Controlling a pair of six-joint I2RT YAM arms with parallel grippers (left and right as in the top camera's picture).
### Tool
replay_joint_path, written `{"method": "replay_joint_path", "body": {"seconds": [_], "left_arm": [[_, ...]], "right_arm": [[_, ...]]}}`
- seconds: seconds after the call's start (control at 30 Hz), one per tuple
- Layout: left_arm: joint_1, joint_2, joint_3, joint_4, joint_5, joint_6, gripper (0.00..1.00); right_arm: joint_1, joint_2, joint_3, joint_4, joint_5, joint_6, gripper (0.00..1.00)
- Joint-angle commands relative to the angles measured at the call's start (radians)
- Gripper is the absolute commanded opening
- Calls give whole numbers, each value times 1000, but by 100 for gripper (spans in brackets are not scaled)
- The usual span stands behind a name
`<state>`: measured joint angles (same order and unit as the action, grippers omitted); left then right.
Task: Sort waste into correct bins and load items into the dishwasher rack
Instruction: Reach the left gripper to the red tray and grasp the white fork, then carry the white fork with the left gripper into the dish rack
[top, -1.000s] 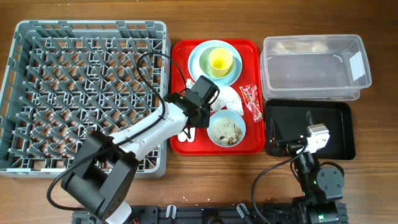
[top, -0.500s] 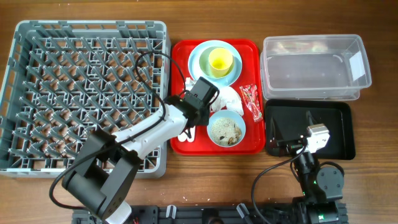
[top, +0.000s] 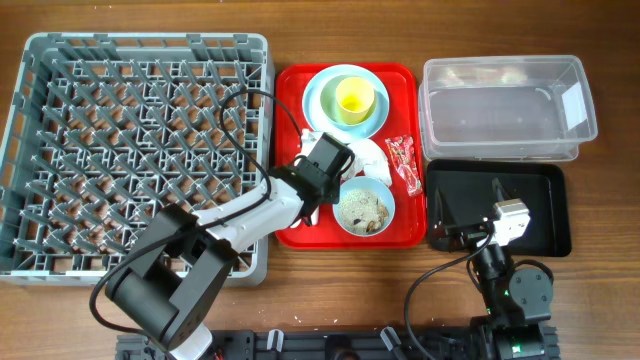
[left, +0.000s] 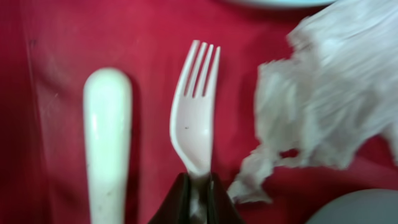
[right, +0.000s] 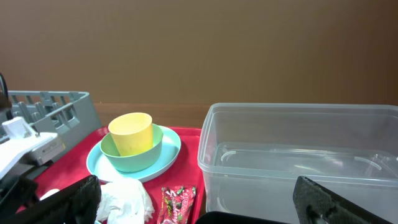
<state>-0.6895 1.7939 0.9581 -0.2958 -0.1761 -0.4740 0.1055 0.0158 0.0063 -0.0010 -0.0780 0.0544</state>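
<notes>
My left gripper (left: 198, 186) is shut on the handle of the white fork (left: 193, 121), which lies on the red tray beside the white spoon (left: 107, 137). The crumpled napkin (left: 329, 99) is just to its right. In the overhead view the left gripper (top: 322, 165) is over the tray's left middle. A blue bowl of beige food scraps (top: 364, 208) sits at the tray's front. The yellow cup (top: 354, 97) stands in a bowl on the blue plate (top: 316, 92). The red wrapper (top: 405, 162) lies at the tray's right. My right gripper (top: 468, 205) is open above the black tray (top: 545, 210).
The grey dishwasher rack (top: 130, 150) fills the left side, with nothing in it. The clear tub (top: 505, 110) stands behind the black tray at the right. The red serving tray (top: 400, 80) lies between the rack and the bins. The left arm reaches across the rack's front right corner.
My left gripper has shifted slightly down toward the red tray. The right arm has not moved.
</notes>
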Motion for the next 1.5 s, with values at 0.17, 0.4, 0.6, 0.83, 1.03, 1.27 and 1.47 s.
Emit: {"method": "replay_joint_path", "body": {"seconds": [0.17, 0.4, 0.6, 0.83, 1.03, 1.27, 1.47], "left_arm": [[-2, -215, 88, -156, -61, -2, 4], [101, -570, 105, -325, -62, 55, 4], [319, -616, 105, -471, 3, 163, 4], [423, -438, 104, -492, 134, 206, 4], [423, -262, 104, -460, 134, 233, 4], [423, -245, 105, -429, 94, 235, 34], [419, -352, 151, -427, 43, 227, 35]], "right_arm": [[-5, 1, -1, 3, 2, -2, 100], [-5, 1, -1, 3, 2, -2, 100], [-5, 1, -1, 3, 2, -2, 100], [-5, 1, -1, 3, 2, -1, 100], [-5, 1, -1, 3, 2, -2, 100], [-5, 1, -1, 3, 2, -2, 100], [-5, 1, -1, 3, 2, -2, 100]]}}
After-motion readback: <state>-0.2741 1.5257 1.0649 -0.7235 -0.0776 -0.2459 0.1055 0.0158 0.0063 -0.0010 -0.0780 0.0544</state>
